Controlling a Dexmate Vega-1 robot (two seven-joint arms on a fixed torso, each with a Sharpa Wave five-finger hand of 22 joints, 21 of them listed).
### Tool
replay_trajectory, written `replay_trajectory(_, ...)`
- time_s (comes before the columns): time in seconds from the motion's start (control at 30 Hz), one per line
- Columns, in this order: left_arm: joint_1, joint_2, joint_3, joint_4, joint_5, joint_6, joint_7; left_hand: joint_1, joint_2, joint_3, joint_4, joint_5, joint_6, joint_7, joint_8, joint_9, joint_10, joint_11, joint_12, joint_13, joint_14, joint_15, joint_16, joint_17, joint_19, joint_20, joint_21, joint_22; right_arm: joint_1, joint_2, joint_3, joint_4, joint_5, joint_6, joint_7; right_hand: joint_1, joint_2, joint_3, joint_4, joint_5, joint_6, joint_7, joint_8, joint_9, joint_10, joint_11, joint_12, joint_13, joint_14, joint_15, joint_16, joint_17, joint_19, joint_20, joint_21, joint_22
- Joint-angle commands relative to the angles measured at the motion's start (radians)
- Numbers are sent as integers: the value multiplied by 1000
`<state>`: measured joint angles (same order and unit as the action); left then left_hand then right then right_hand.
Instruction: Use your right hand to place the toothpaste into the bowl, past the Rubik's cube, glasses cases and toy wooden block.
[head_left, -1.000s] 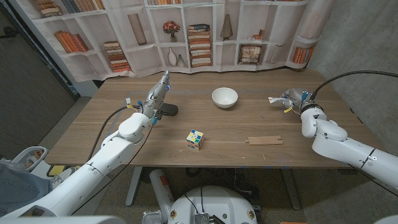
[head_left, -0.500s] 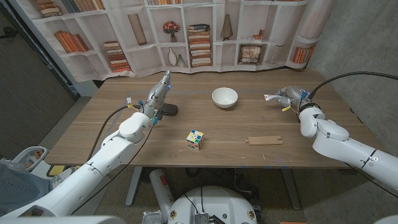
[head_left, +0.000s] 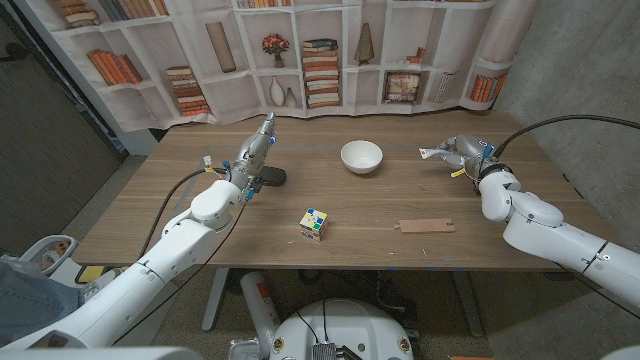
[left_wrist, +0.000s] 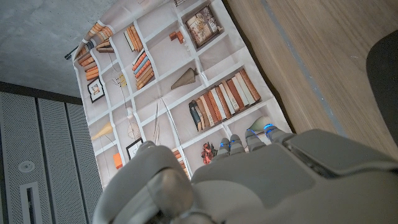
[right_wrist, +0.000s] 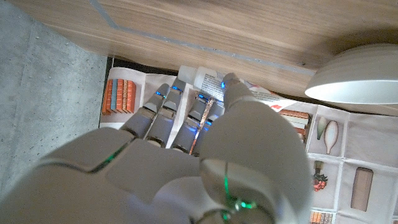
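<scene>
My right hand holds the white toothpaste tube above the table's right part, right of the white bowl. The tube's end points toward the bowl. In the right wrist view the fingers wrap the toothpaste tube, with the bowl close beyond. A Rubik's cube sits at front centre and a flat wooden block at front right. A dark glasses case lies beside my left hand, which stands raised with fingers straight, holding nothing.
A bookshelf-print curtain hangs behind the table's far edge. A concrete wall stands at the right. The wooden table has bare wood at its left front.
My right hand has carried the toothpaste tube leftward, closer to the bowl. The left arm, cube, block and case have not moved.
</scene>
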<state>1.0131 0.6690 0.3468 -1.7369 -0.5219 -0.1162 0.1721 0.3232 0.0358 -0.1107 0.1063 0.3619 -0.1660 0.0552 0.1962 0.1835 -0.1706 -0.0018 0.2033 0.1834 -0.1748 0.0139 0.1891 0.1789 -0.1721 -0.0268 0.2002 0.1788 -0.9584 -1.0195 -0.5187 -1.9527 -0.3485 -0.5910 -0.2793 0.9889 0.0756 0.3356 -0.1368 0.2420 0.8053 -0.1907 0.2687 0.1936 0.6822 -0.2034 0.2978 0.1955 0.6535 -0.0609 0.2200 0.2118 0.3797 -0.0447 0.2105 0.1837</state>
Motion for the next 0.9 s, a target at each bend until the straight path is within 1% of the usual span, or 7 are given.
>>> replay_trajectory(0.03,16,12,-16,-13,-5,-4,2,4,8,-5,1,5,1,-3,1,4,-9,-4,-2,2,-60,0,-1,3,-187,1,0,5,-2,5,8,-25,-21,23,3,6,1,6,0,-3,3,1,0,3,-5,-2,0,-1,1,-153,-1,5,-1,-66,-2,2)
replay_trajectory(0.23,23,21,-22,-22,-4,1,3,4,9,-7,1,5,1,-3,1,4,-10,-3,-2,2,-59,-1,-1,3,-187,-1,0,5,6,11,5,-33,-35,29,13,7,1,7,0,-4,3,0,-1,3,-4,-2,0,-1,2,-153,-2,5,-1,-66,-2,2)
replay_trajectory(0.67,36,23,-33,-26,-7,-16,3,5,10,-11,1,4,2,-2,1,4,-7,-2,-1,2,-59,1,-1,3,-188,-3,0,5,19,28,2,-40,-55,50,31,7,6,9,1,-7,5,-1,-4,4,-2,-2,-2,-1,2,-153,-3,7,-2,-66,-3,1)
replay_trajectory(0.9,38,23,-37,-23,-7,-24,1,6,11,-13,1,4,2,-1,1,4,-9,-3,-1,2,-59,0,-1,3,-187,-3,0,5,19,38,1,-48,-68,52,31,7,6,10,2,-9,7,3,-5,4,0,-1,-2,-1,3,-153,-3,7,-1,-66,-2,1)
